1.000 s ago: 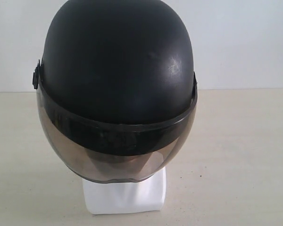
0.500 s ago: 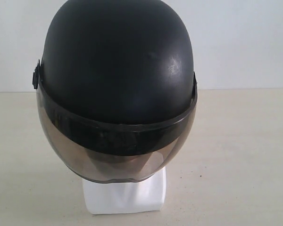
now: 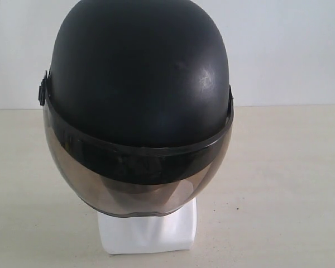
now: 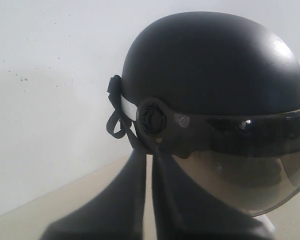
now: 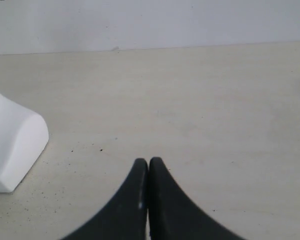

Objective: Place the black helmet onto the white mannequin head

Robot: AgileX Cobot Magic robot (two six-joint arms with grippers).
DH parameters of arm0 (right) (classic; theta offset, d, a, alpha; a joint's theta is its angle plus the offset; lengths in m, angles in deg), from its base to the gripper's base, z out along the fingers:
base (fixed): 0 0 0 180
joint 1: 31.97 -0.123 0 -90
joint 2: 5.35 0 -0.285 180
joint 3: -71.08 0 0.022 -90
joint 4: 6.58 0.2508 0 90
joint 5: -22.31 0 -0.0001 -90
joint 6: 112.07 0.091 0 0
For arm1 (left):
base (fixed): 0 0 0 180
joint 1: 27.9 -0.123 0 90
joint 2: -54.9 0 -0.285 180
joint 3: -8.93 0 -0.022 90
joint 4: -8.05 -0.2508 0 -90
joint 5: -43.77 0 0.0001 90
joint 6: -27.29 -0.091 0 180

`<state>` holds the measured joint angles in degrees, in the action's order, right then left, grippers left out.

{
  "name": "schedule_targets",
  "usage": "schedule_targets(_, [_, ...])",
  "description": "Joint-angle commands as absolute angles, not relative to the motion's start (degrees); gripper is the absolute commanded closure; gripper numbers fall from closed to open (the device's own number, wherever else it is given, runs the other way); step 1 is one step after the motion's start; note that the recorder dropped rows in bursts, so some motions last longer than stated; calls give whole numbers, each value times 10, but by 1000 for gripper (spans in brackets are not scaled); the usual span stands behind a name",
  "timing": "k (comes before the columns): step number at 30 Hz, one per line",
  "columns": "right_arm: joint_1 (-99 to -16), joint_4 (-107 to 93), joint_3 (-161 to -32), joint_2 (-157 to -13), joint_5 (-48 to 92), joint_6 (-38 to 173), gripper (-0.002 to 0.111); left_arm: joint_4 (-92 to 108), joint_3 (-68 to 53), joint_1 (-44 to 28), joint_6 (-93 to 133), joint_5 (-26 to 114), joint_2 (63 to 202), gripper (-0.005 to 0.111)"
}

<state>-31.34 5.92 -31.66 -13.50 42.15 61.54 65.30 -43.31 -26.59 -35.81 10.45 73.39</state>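
Note:
The black helmet (image 3: pixel 139 72) sits upright on the white mannequin head, covering all of it but the blocky neck base (image 3: pixel 148 231). Its smoky visor (image 3: pixel 139 190) hangs over the face. In the left wrist view the helmet (image 4: pixel 215 65) fills the upper right, seen from the side. My left gripper (image 4: pixel 151 152) is shut, with its tips right under the round visor pivot (image 4: pixel 151 119); I cannot tell whether they touch the helmet. My right gripper (image 5: pixel 148 161) is shut and empty over bare table, off to one side of the neck base (image 5: pixel 10 145). Neither gripper shows in the exterior view.
A beige tabletop (image 3: pixel 285 184) spreads around the mannequin, with a plain white wall (image 3: pixel 290 50) behind it. A black strap (image 4: pixel 115 120) dangles from the helmet's rear edge.

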Motion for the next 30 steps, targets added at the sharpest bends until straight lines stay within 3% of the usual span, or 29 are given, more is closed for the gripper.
schedule_targets(1, [-311, 46, -317, -131, 421, 614, 108, 660, -435, -268, -352, 111, 730, 102])
schedule_targets(30, [-338, -7, -317, -131, 418, 689, 108, 658, -435, -268, -352, 111, 730, 102])
